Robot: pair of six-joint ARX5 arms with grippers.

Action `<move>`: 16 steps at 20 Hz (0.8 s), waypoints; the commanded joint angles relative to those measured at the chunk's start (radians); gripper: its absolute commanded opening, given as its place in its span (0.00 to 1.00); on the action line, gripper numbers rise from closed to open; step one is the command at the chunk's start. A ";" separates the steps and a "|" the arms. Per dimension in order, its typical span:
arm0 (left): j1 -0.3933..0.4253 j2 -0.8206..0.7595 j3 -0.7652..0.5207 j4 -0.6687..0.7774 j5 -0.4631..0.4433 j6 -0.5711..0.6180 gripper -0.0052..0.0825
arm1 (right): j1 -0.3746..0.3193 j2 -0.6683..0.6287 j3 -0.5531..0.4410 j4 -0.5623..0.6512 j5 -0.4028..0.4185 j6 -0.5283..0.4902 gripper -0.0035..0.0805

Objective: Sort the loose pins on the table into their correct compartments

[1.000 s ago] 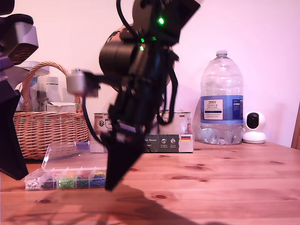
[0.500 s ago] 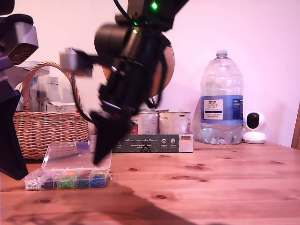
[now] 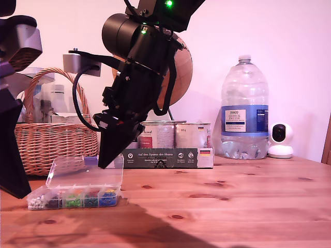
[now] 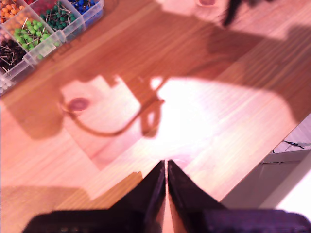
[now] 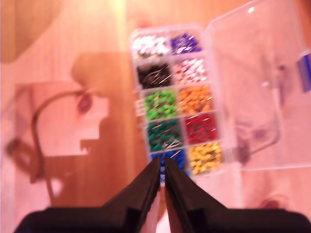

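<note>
The clear plastic box [image 3: 75, 197] lies on the pine table [image 3: 232, 206] with its lid [image 3: 85, 173] open, and its compartments [image 5: 177, 97] hold white, black, green, blue and other coloured pins. My second gripper [image 3: 105, 164] hangs shut above the box, its tips [image 5: 162, 162] over the blue section. My first gripper [image 3: 23, 195] is at the exterior view's left edge, low by the box's end, also shut [image 4: 165, 165] over bare table [image 4: 194, 107]. Part of the compartments [image 4: 34, 29] shows in the first wrist view. No loose pins can be made out in any view.
Behind the box stand a wicker basket [image 3: 51, 139], a flat carton with tins [image 3: 170, 155], a big water bottle [image 3: 244, 111] and a small white camera [image 3: 280, 140]. The first wrist view shows the table's edge [image 4: 265, 148] close to my first gripper.
My second gripper has risen from the table beside the box and swung toward the exterior view's left, ending above the box. The first arm has stayed still.
</note>
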 commanded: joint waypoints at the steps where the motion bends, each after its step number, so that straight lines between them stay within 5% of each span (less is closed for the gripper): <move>1: 0.002 0.003 -0.014 0.004 0.001 -0.006 0.04 | -0.007 0.035 -0.002 0.007 0.001 0.006 0.03; 16: 0.002 0.003 -0.014 0.000 0.005 -0.006 0.04 | -0.010 0.091 -0.002 0.020 0.024 0.026 0.03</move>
